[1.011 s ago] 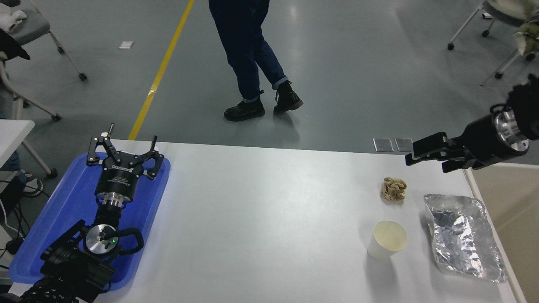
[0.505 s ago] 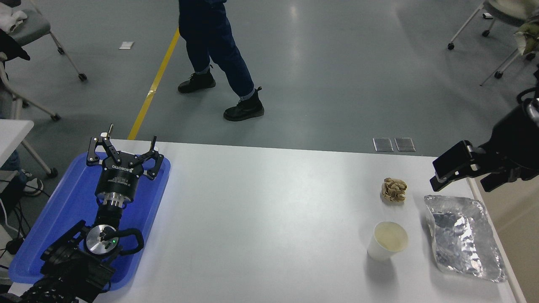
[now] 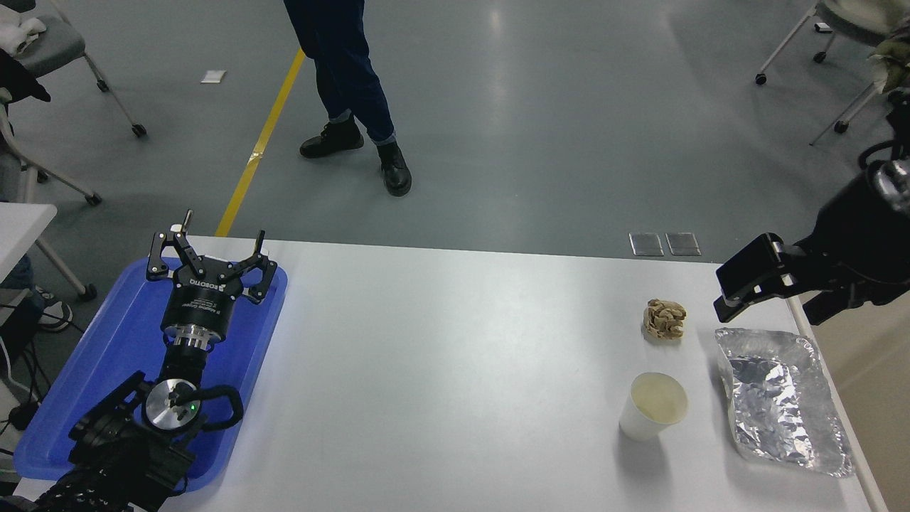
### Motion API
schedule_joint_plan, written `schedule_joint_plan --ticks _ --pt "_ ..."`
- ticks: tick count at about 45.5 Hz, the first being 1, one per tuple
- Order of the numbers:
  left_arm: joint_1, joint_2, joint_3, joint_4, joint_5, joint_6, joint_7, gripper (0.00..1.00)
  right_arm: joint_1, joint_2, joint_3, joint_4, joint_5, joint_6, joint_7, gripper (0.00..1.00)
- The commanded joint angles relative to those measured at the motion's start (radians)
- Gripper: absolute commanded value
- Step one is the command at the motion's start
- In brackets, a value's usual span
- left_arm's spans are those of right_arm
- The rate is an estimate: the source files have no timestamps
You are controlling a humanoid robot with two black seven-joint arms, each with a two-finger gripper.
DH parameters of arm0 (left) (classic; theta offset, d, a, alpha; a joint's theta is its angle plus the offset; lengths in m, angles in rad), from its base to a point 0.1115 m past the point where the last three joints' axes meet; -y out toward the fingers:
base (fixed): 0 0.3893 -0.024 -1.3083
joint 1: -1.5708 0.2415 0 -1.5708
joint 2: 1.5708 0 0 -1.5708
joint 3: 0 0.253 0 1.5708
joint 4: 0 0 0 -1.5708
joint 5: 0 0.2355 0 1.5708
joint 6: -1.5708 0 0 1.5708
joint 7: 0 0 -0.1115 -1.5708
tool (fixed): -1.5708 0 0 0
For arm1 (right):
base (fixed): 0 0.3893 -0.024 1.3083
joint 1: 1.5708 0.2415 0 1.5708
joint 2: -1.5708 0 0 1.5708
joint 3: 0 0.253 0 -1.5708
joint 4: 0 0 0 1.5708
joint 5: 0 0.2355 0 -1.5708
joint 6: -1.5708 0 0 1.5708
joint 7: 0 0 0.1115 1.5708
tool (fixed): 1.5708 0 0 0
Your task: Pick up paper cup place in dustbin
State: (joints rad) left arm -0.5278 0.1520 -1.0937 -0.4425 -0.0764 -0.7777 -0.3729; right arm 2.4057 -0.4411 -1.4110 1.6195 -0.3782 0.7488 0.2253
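The paper cup (image 3: 652,407) stands upright on the white table (image 3: 455,355) at the right front, white with a cream inside. My right gripper (image 3: 764,307) is open and empty, above the table's right edge, behind and to the right of the cup and well apart from it. A beige surface at the picture's right edge, beside the table, looks like part of the dustbin (image 3: 873,370); most of it is out of view. My left gripper (image 3: 210,250) is open and parked over the blue tray (image 3: 106,355) at the lower left.
A crumpled tan paper ball (image 3: 665,319) lies behind the cup. A crinkled silver foil tray (image 3: 778,400) lies right of the cup by the table's right edge. A person's legs (image 3: 341,64) cross the floor beyond the table. Chairs stand at both far corners.
My right gripper has risen and shifted, from near the table's far right corner to above its right edge near the foil tray. The person has walked left.
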Motion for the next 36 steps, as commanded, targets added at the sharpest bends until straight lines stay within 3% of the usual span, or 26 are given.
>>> schedule_joint_plan --ticks 1,36 --pt "-0.001 0.000 0.000 0.001 0.000 0.000 0.000 1.00 -0.232 -0.014 0.079 -0.087 -0.067 -0.069 0.000 1.00" --pt "-0.001 0.001 0.000 0.001 0.000 0.000 0.000 1.00 -0.856 -0.016 0.422 -0.428 -0.243 -0.261 -0.021 1.00"
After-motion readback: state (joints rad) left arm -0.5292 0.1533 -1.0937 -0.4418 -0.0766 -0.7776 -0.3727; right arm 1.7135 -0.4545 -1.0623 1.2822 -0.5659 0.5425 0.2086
